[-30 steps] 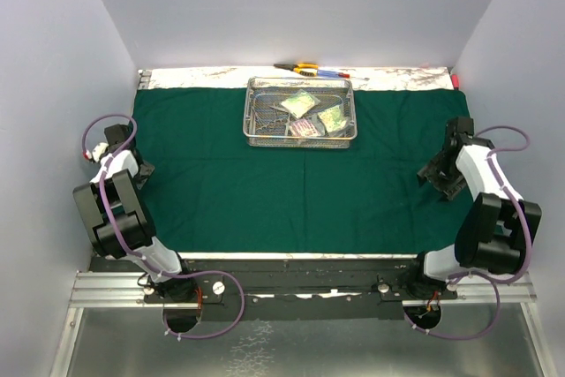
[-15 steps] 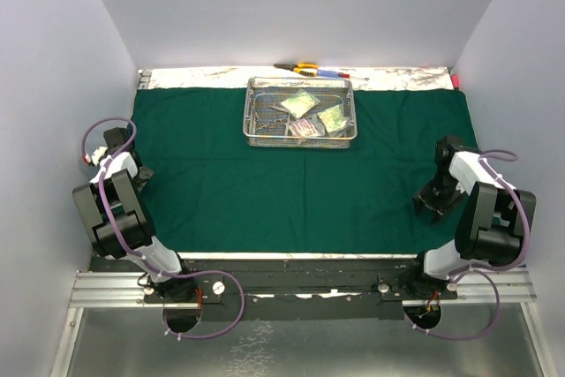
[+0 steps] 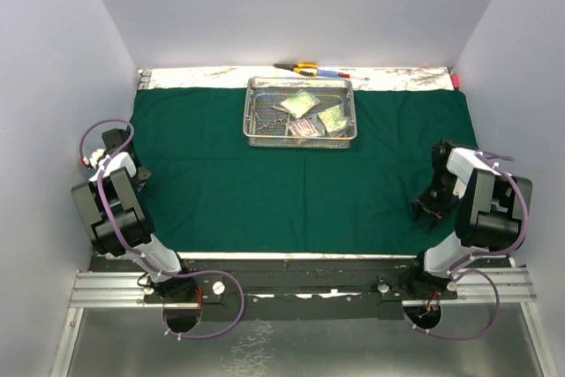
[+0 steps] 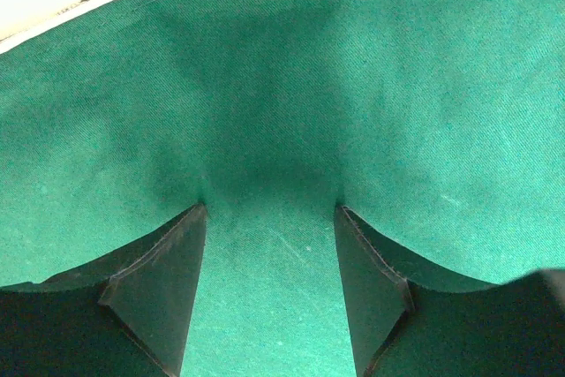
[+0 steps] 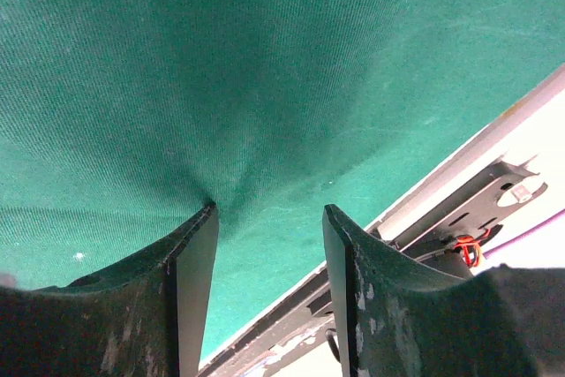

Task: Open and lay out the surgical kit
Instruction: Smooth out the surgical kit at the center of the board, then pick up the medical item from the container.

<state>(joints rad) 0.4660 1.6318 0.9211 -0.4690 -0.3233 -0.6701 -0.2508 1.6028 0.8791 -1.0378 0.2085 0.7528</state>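
We log the green cloth wrap [image 3: 265, 183] spread flat, with the wire-mesh tray [image 3: 251, 116] standing on its far middle. Three clear packets [image 3: 303, 103] lie inside the tray, toward its right half. The slim steel pieces [image 3: 272, 112] in its left half are too small for us to sort. Just behind the tray, off the cloth, lie a yellow-handled tool [image 3: 305, 67] and pens [image 3: 334, 72].

Left gripper [image 4: 269, 209]: well to the near left of the tray, jaws parted, tips on the cloth, only flat fabric between them.

Right gripper [image 5: 269, 209]: well to the near right of the tray, jaws likewise parted, tips down on the cloth close to its near edge.
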